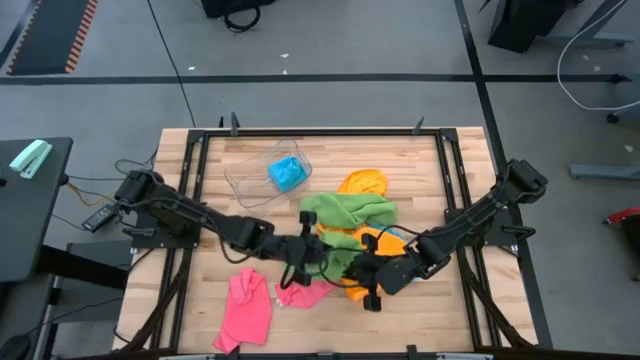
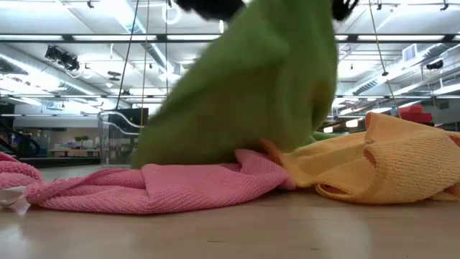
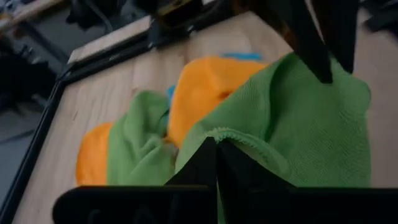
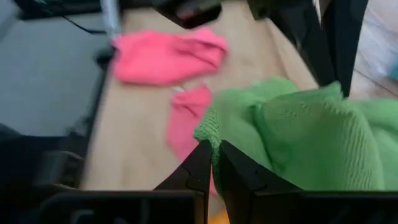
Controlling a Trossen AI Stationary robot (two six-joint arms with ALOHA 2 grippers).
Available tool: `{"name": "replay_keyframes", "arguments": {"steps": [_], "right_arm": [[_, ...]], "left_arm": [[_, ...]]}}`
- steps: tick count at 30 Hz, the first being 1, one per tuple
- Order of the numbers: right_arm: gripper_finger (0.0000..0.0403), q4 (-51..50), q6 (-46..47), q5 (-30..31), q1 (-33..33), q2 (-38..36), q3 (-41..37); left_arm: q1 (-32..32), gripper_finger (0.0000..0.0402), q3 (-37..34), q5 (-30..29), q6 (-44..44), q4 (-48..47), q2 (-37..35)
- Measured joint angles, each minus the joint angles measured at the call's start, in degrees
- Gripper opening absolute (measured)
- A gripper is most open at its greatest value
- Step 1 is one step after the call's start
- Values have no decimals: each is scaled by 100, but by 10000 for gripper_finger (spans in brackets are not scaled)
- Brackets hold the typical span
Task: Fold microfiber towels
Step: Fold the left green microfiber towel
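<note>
Two robot arms lift a green towel (image 1: 345,212) off a heap of microfiber cloths near the centre of the table (image 1: 190,300). The left claw (image 1: 305,250), pressed together, pinches one hemmed edge of the green cloth, as its wrist camera shows; the right claw (image 1: 372,275), at about four o'clock from the left one, pinches another edge of the same cloth in the same narrow way. From table height the green towel hangs like a tent above a pink towel (image 2: 165,188) and an orange towel (image 2: 388,165). A second pink towel (image 1: 243,310) lies crumpled at about seven o'clock from the heap, and a blue towel (image 1: 287,173) sits in a clear tub (image 1: 245,182) at about eleven o'clock.

The step in hand appears to be pulling the green cloth free and spreading it flat. To do that well, both pinches should hold near adjacent corners, the arms should draw apart until the edge between them runs taut, and the cloth should clear the orange and pink towels before it is laid on bare wood. Dragging a neighbour along is the likely snag.
</note>
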Motion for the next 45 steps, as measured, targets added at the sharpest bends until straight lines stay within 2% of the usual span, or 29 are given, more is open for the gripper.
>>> {"name": "replay_keyframes", "arguments": {"steps": [3,7,12,16,20,26,30,34,36,38,41,45], "right_arm": [[37,372,-139,-2,76,-64,4],[37,757,-187,-32,61,-64,4],[37,1419,-570,-674,-4,-56,164],[37,1410,-975,-726,58,-64,507],[37,1048,-1086,-684,104,-64,573],[37,161,-232,-262,89,-60,252],[37,-1013,550,-195,125,-61,212],[37,-2445,1256,-161,125,-60,205],[37,-3057,1536,33,125,-49,179],[38,-3209,1681,275,121,-34,27],[53,-3260,1750,259,115,-27,-267],[102,-3511,2036,127,69,-23,-513]], "left_arm": [[-175,12,405,12,84,-295,-124],[-306,23,1123,-6,-27,-1361,-204],[-386,8,2018,-13,-187,-2659,-203],[-445,11,2573,0,-218,-3266,-201],[-386,26,2658,16,-243,-3389,-197],[-97,11,2549,217,-355,-3320,108],[112,8,2396,266,-168,-3121,438],[349,24,2389,246,-35,-2797,714],[457,25,2391,245,-34,-2627,865],[554,20,2391,247,-11,-2610,1015],[679,8,2391,253,11,-2650,1244],[779,10,2391,246,10,-2592,1449]]}}
